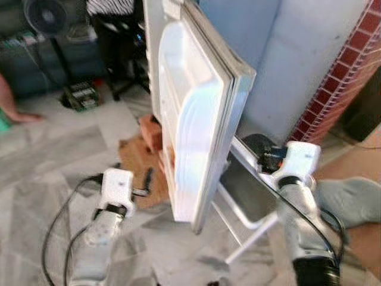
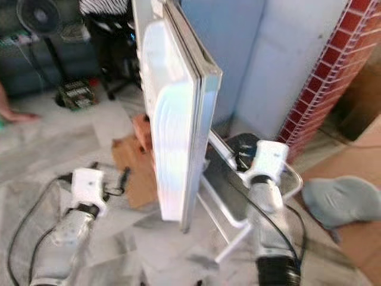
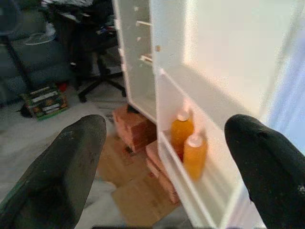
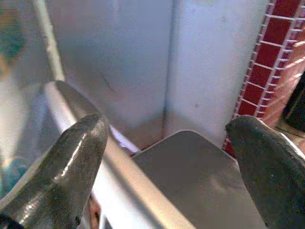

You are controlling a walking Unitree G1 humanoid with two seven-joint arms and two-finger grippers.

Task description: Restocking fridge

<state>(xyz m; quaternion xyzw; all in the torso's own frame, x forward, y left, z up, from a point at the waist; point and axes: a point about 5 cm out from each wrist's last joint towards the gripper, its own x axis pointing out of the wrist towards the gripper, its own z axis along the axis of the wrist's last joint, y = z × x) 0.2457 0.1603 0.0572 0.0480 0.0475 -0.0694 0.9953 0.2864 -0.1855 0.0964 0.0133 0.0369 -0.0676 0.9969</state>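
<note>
The white fridge door (image 1: 190, 119) stands open, edge-on in front of me. In the left wrist view its lower door shelf (image 3: 200, 191) holds two orange juice bottles (image 3: 183, 136) (image 3: 194, 156) side by side. My left gripper (image 3: 164, 126) is open and empty, low to the left of the door and pointing at that shelf from a short distance. On the right side of the door, my right gripper (image 4: 167, 125) is open and empty too, held over an unfolded grey metal chair (image 4: 200, 181). The open fridge body (image 3: 138, 71) shows bare white shelves.
Red bricks (image 3: 136, 129) and brown cardboard (image 1: 134, 158) lie under the fridge. The unfolded chair (image 1: 250, 190) stands near a pale blue wall beside a red brick pillar (image 1: 339, 71). A grey cloth (image 1: 351, 199) lies right. A fan (image 1: 44, 15), office chair (image 1: 116, 53) and a person's foot (image 1: 15, 113) are at back left.
</note>
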